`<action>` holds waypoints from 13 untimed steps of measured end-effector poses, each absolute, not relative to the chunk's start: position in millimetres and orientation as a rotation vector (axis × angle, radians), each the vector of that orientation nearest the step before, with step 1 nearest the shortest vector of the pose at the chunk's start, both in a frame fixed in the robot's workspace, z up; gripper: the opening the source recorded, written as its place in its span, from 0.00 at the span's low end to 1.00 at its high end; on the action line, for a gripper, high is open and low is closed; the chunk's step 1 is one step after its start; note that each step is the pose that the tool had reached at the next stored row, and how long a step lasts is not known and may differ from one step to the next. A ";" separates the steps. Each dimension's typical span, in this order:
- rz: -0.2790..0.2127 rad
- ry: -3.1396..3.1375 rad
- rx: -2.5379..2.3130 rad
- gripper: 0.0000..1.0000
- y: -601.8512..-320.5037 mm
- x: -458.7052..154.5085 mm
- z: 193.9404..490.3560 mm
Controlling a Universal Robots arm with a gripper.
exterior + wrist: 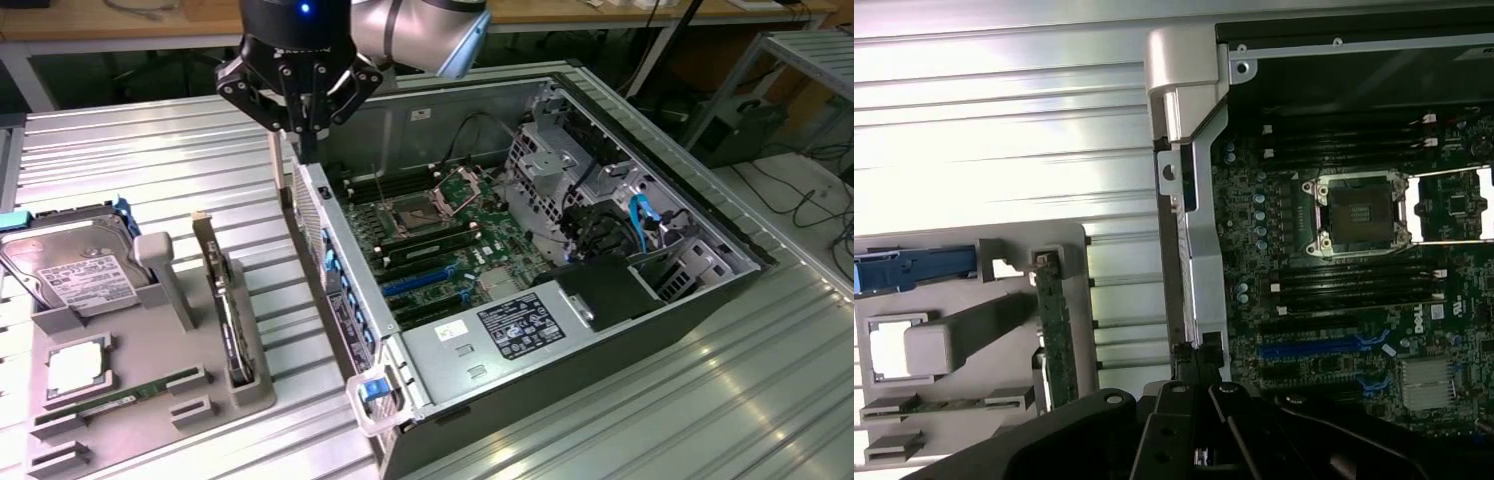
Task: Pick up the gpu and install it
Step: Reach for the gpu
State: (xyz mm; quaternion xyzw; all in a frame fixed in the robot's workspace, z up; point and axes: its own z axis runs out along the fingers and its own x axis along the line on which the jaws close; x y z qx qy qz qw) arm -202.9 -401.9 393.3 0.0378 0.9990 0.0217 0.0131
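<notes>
Gripper: hanging over the computer case, right above its rear wall.
Fingers: clenching tight together, gripping nothing at all.
Gpu: standing on edge in the grey holder, sitting below the fingers and well apart from them, on the side away from the case.
Motherboard: lying exposed inside the case, below the fingers on the opposite side from the gpu.
Hard drive: resting in the same holder, farther from the fingers than the gpu.
</notes>
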 end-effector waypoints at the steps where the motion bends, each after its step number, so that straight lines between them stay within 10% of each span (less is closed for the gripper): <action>1: 0.068 3.112 0.118 0.11 -401.9 -203.3 393.3; 13: 0.068 3.112 0.118 0.11 -402.8 -210.6 393.3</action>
